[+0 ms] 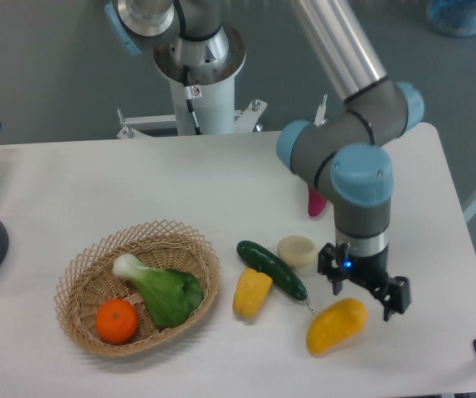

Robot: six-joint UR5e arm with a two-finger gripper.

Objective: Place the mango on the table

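Camera view: mango [336, 326] lying on white desk [221, 178], end effector [364, 295] hovering just above it, fingers spread, gripping nothing. No legible writing showing.

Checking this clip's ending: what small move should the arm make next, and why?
Probably lift the tool straight up and away. The mango already lies on the table, and the fingers appear spread above it, gripping nothing.

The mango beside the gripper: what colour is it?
Yellow-orange; the mango shows clearly in the fixed camera view.
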